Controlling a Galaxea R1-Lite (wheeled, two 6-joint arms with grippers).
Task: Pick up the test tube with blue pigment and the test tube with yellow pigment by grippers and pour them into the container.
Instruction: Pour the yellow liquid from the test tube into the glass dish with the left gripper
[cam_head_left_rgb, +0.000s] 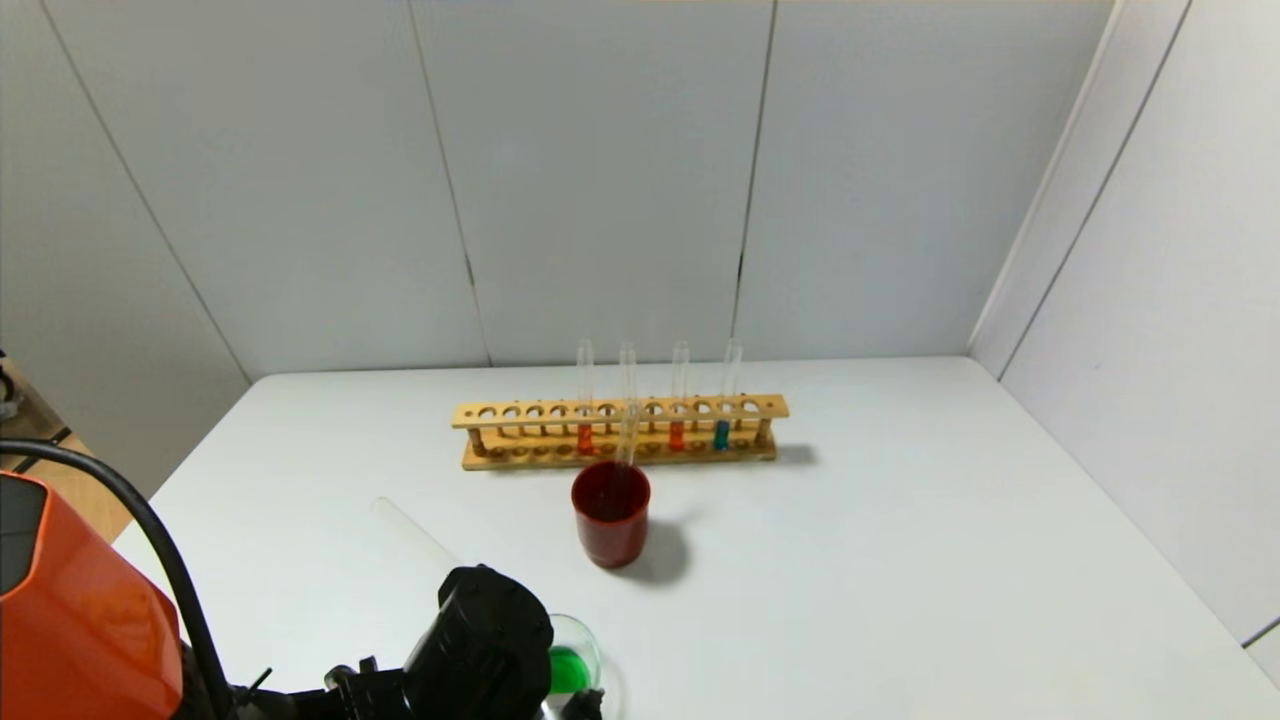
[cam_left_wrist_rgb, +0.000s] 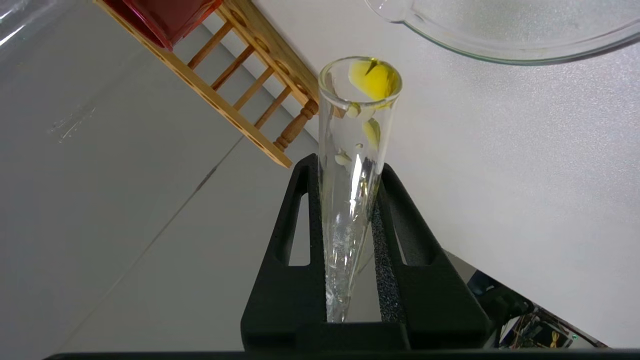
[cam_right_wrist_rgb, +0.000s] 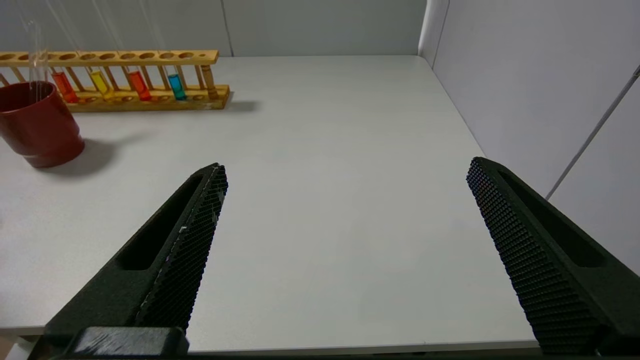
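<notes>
Orange-red arm shell (cam_head_left_rgb: 70, 610), black cable (cam_head_left_rgb: 150, 530), black textured claw (cam_right_wrist_rgb: 345, 200)

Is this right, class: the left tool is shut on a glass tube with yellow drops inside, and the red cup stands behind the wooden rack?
Not quite. The left tool is shut on the glass tube with yellow drops, but the red cup stands in front of the wooden rack, on the robot's side, not behind it. The head view shows this.
</notes>
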